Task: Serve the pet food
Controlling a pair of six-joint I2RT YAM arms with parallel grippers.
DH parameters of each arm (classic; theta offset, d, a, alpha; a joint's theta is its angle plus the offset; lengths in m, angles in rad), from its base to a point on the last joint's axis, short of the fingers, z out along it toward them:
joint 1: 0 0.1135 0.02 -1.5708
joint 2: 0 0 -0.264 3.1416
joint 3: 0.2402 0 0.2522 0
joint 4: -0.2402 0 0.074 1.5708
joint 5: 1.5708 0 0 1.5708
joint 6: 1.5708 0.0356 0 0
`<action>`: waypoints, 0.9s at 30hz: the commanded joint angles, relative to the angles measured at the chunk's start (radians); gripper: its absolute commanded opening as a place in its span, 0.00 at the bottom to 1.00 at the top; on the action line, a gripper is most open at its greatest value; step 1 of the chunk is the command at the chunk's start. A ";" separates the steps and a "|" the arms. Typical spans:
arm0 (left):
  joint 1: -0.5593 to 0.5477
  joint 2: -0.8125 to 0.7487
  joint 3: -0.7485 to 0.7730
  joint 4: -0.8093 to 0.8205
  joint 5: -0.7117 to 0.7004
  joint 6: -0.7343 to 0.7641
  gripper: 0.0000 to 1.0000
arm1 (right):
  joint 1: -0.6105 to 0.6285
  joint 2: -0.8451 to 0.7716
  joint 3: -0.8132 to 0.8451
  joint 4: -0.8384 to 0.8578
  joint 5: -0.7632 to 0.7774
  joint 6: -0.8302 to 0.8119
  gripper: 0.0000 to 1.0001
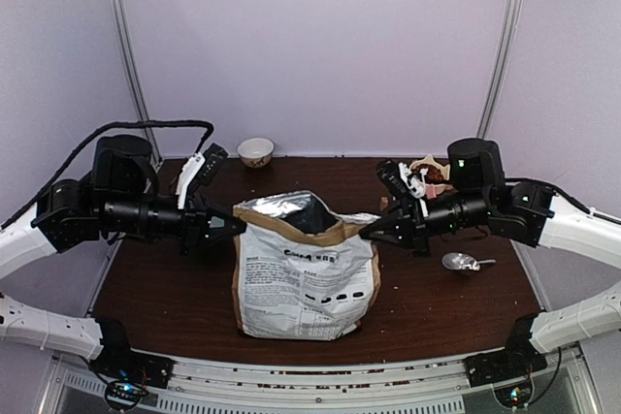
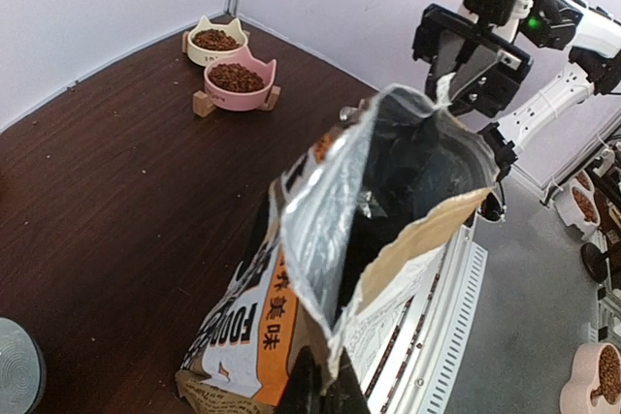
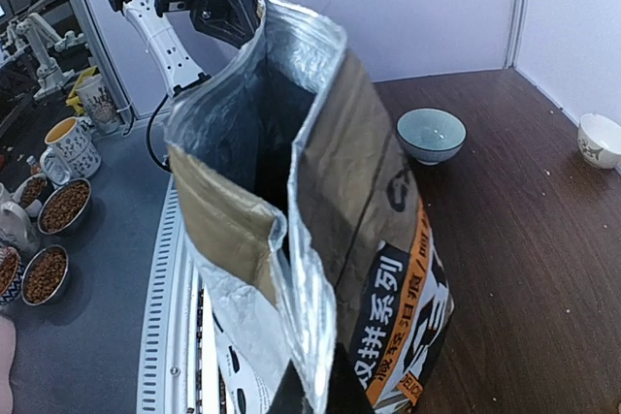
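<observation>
Dark wood table (image 1: 175, 298), pale lilac walls (image 1: 320, 46) on three sides.

One bag (image 1: 306, 278), upright at table centre, mouth open, foil lining showing. The inside is too dark to see contents.

Two arms. Left gripper (image 1: 233, 225) is pinched closed on the mouth's left rim. Right gripper (image 1: 371, 231) is pinched closed on the right rim.

Four bowls on the table:
- Cream bowl (image 2: 206, 52) and pink bowl (image 2: 238, 96), cat-eared, side by side at far right. Both hold kibble (image 2: 236, 76). The pink one sits on a wooden stand (image 2: 202, 104). The right arm partly covers them from above.
- White bowl (image 1: 255, 151) at the far edge.
- Teal bowl (image 3: 432, 135) on the left side.

One metal scoop (image 1: 462, 262) lies right of the bag.
</observation>
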 commanded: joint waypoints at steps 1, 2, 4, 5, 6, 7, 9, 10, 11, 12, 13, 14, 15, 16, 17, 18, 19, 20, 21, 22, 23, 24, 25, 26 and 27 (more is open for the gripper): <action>0.059 -0.109 0.063 0.177 -0.016 0.053 0.00 | -0.013 -0.087 0.115 -0.093 0.041 0.052 0.00; 0.070 -0.124 0.069 0.162 0.001 0.077 0.00 | -0.014 -0.098 0.154 -0.127 0.059 0.079 0.00; 0.086 -0.150 0.086 0.136 0.046 0.126 0.00 | -0.016 -0.100 0.240 -0.202 0.062 0.107 0.00; 0.087 -0.157 0.096 0.124 0.070 0.147 0.00 | -0.016 -0.094 0.278 -0.233 0.057 0.122 0.00; 0.088 -0.158 0.102 0.116 0.100 0.165 0.00 | -0.017 -0.086 0.305 -0.254 0.048 0.137 0.00; 0.088 -0.155 0.107 0.103 0.131 0.184 0.00 | -0.016 -0.079 0.323 -0.264 0.035 0.151 0.00; 0.088 -0.135 0.104 0.073 0.166 0.215 0.00 | -0.017 -0.066 0.312 -0.249 0.023 0.181 0.00; 0.088 -0.123 0.097 0.061 0.179 0.229 0.00 | -0.017 -0.062 0.295 -0.233 0.027 0.195 0.00; 0.088 -0.117 0.084 0.057 0.188 0.242 0.00 | -0.019 -0.057 0.278 -0.220 0.034 0.207 0.00; 0.088 -0.116 0.066 0.061 0.192 0.253 0.00 | -0.025 -0.050 0.259 -0.210 0.039 0.220 0.00; 0.089 -0.118 0.045 0.073 0.192 0.258 0.00 | -0.034 -0.039 0.242 -0.201 0.029 0.232 0.00; 0.090 -0.122 0.019 0.085 0.189 0.260 0.00 | -0.040 -0.029 0.225 -0.188 0.013 0.243 0.00; 0.093 -0.123 -0.004 0.095 0.187 0.260 0.00 | -0.044 -0.019 0.206 -0.172 0.004 0.252 0.00; 0.096 -0.124 -0.024 0.104 0.187 0.256 0.00 | -0.046 -0.011 0.186 -0.158 0.003 0.259 0.00; 0.097 -0.123 -0.043 0.112 0.186 0.255 0.00 | -0.046 -0.007 0.168 -0.143 0.001 0.260 0.00; 0.097 -0.123 -0.059 0.119 0.185 0.252 0.00 | -0.047 -0.005 0.148 -0.128 0.001 0.260 0.00; 0.097 -0.123 -0.074 0.124 0.183 0.250 0.00 | -0.048 -0.006 0.129 -0.106 0.002 0.260 0.00; 0.098 -0.121 -0.087 0.125 0.183 0.249 0.00 | -0.049 -0.010 0.107 -0.081 0.004 0.260 0.00; 0.098 -0.118 -0.098 0.126 0.181 0.250 0.00 | -0.049 -0.013 0.087 -0.056 0.004 0.261 0.00; 0.097 -0.116 -0.107 0.125 0.178 0.250 0.00 | -0.049 -0.014 0.068 -0.026 0.001 0.263 0.00; 0.098 -0.111 -0.111 0.117 0.176 0.250 0.00 | -0.049 -0.014 0.054 -0.009 -0.005 0.262 0.00; 0.097 -0.106 -0.110 0.109 0.175 0.250 0.00 | -0.049 -0.013 0.043 -0.001 -0.010 0.261 0.04; 0.098 -0.102 -0.104 0.097 0.175 0.252 0.01 | -0.049 -0.012 0.036 0.002 -0.021 0.260 0.10; 0.098 -0.096 -0.095 0.085 0.175 0.252 0.10 | -0.049 -0.014 0.031 0.003 -0.034 0.256 0.17; 0.098 -0.090 -0.082 0.074 0.175 0.253 0.19 | -0.048 -0.020 0.025 0.007 -0.051 0.254 0.25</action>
